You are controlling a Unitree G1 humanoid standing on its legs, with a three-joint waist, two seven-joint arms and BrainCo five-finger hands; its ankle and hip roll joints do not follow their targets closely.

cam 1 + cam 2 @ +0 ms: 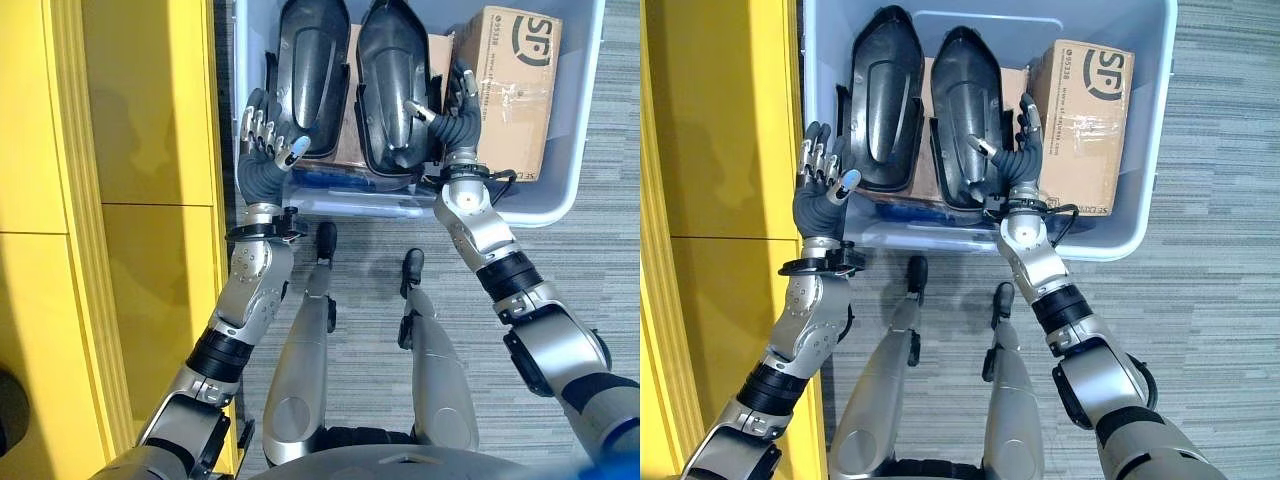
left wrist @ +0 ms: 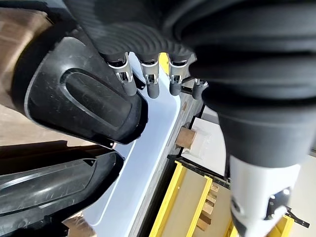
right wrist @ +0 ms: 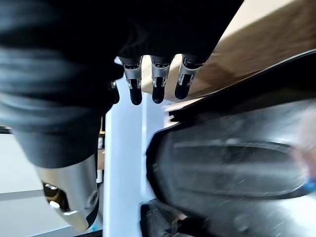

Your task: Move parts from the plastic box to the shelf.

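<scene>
Two black moulded plastic shell parts, left one (image 1: pixel 312 75) and right one (image 1: pixel 392 85), lying side by side at 12 o'clock inside pale blue-grey plastic box (image 1: pixel 570 190), on top of brown cardboard; taped cardboard carton (image 1: pixel 512 85) at 2 o'clock in same box. Yellow shelf unit (image 1: pixel 120 200) along 9 o'clock side, nothing placed there yet, so transfer judged at its start. Left hand (image 1: pixel 268 140) raised at outer edge of left shell, fingers straight and spread, gripping nothing; left wrist view puts fingertips (image 2: pixel 150 86) just beside shell rim, contact not certain. Right hand (image 1: pixel 452 110) between right shell and carton, fingers wide and relaxed, thumb tip lying against right shell face, nothing held. Shells judged stiff, hollow and light for their bulk, glossy surface likely slippery, unlikely fragile. Best hold judged at raised rim along long edges, one hand per side, squeezing inward rather than pinching smooth domed face.
</scene>
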